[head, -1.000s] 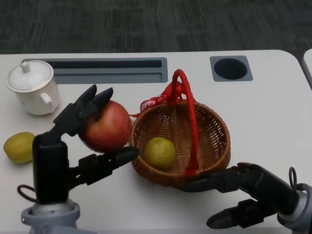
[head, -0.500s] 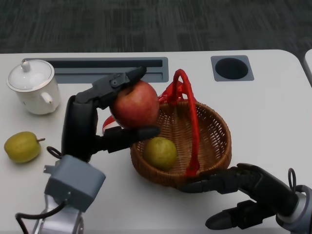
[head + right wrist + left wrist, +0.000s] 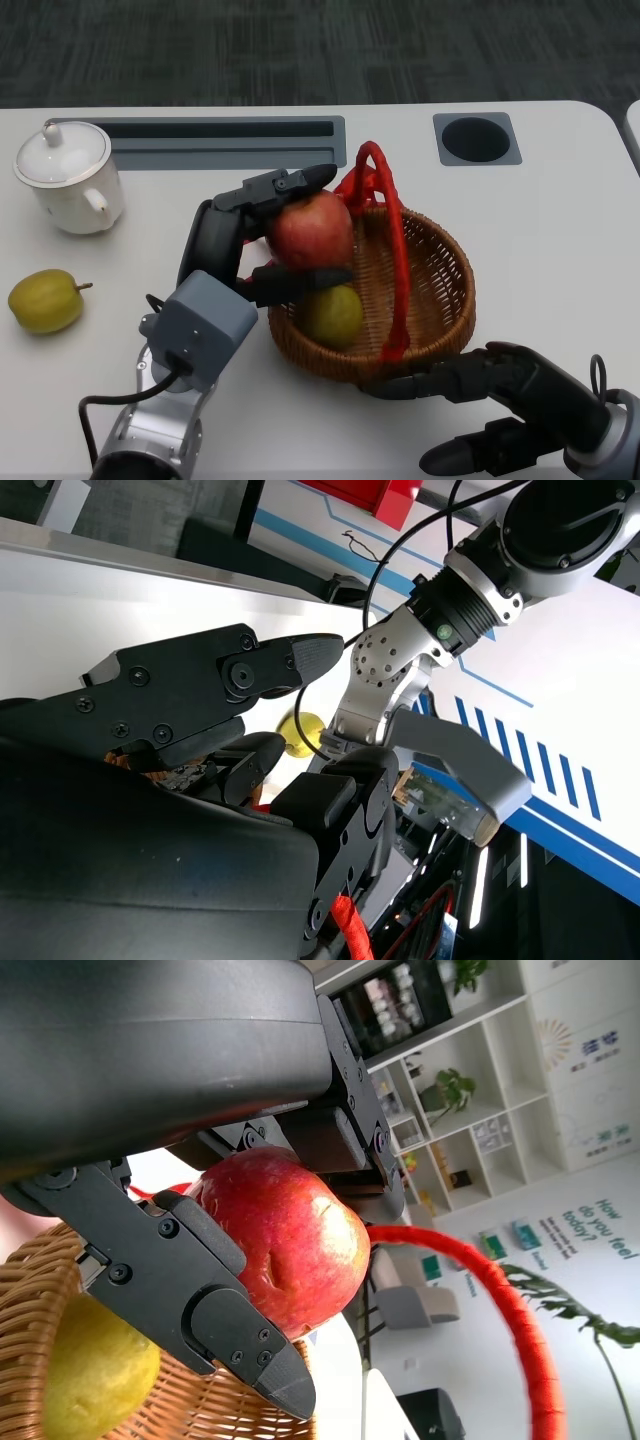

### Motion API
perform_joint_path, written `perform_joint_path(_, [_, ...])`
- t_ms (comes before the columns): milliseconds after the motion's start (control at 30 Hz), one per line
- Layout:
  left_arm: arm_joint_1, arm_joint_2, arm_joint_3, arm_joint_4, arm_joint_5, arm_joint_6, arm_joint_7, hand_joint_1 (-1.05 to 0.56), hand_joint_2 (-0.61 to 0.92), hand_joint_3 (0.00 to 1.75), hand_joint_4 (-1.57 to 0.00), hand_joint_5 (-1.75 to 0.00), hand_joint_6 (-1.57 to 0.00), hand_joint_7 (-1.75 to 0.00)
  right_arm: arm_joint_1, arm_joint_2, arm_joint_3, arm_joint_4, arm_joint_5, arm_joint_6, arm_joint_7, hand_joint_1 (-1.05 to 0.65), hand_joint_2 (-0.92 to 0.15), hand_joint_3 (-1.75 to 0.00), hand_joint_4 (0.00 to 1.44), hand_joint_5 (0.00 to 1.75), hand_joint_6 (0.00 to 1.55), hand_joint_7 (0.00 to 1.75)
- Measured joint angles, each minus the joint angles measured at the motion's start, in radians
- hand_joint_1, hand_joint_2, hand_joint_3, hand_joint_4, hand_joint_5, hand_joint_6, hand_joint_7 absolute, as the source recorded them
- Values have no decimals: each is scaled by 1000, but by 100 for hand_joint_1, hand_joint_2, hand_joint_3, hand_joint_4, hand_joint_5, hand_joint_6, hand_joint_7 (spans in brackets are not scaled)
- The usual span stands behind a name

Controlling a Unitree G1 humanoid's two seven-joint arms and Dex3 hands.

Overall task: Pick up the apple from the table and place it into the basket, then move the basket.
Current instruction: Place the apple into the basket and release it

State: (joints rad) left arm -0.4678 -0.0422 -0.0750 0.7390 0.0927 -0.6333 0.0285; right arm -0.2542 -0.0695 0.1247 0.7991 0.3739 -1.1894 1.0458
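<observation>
My left hand (image 3: 228,243) grips a red apple (image 3: 311,229) and holds it above the left part of the wicker basket (image 3: 452,292). In the left wrist view the apple (image 3: 288,1243) sits between the black fingers (image 3: 205,1295), over the basket's rim (image 3: 35,1282). The basket has an upright red handle (image 3: 397,262) and holds a yellow-green fruit (image 3: 334,314), which lies just below the apple. My right hand (image 3: 512,397) lies at the table's near right. Its fingers are apart and hold nothing, and one fingertip reaches up to the basket's near wall.
A second yellow-green fruit (image 3: 43,300) lies on the table at the left. A white lidded cup (image 3: 68,178) stands at the back left. A grey slot (image 3: 222,143) and a round hole (image 3: 474,140) are set into the table's far side.
My left hand has carried the apple to the right, from beside the basket to above its left part. The right hand has hardly moved.
</observation>
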Motion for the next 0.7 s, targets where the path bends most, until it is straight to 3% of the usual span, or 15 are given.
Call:
perform_joint_path(133, [-21, -3, -7, 64, -1, -11, -50, -43, 75, 0, -69, 0, -69, 0, 2, 0, 0, -1, -1, -2, -7, -36, -92, -13, 73, 1, 68, 1])
perform_joint_path(267, [-31, -1, -12, 84, 0, -14, -94, -62, 75, 0, -44, 0, -49, 0, 2, 2, 2, -1, -1, -6, -7, -36, -92, -13, 73, 1, 68, 1])
perform_joint_path(400, [-38, 6, -12, 85, -8, -13, -147, -73, 75, 0, -40, 0, -46, -1, 3, 3, 3, -1, 0, -11, -7, -36, -92, -13, 73, 0, 68, 1])
perform_joint_path(700, [-39, 8, -9, 80, -23, -13, -184, -79, 75, 0, -41, 0, -47, 0, 3, 9, 4, 0, 2, -11, -7, -35, -92, -12, 75, 1, 70, 1])
